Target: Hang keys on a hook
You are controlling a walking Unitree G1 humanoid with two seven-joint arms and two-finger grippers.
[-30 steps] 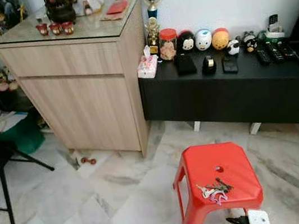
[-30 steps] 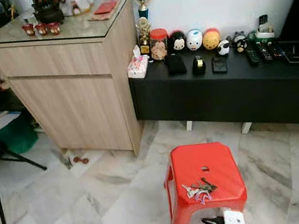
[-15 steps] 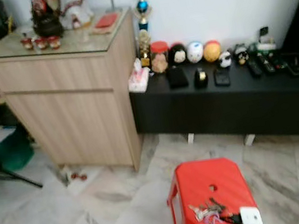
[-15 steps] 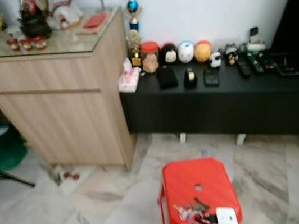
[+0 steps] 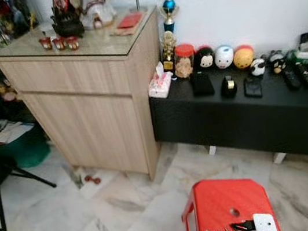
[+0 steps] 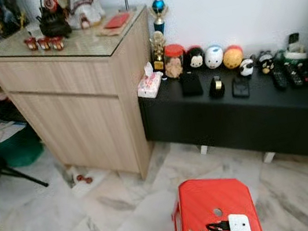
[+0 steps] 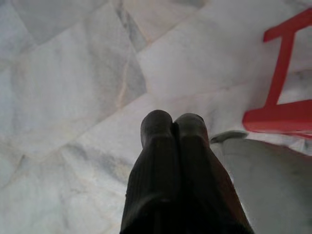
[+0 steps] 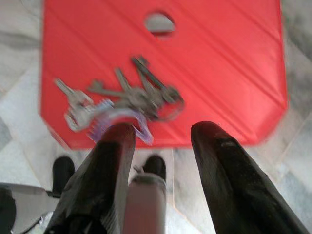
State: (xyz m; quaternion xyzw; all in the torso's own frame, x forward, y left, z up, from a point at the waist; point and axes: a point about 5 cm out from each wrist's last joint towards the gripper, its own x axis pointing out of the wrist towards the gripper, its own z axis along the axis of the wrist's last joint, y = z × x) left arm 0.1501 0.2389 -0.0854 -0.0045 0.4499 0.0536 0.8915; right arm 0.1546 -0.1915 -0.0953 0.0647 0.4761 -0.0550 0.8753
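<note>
Here, my right gripper (image 8: 161, 134) hovers over the red stool (image 8: 234, 73), fingers spread and holding nothing, the keys (image 8: 122, 100) lying on the seat just beyond its tips. My left gripper (image 7: 173, 126) hangs over the marble floor (image 7: 63, 87), fingers pressed together, empty.

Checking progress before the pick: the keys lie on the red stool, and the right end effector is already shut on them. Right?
Not quite. The keys do lie on the red stool, but the right wrist view shows the right end effector open above them, its fingers apart, not gripping.
</note>
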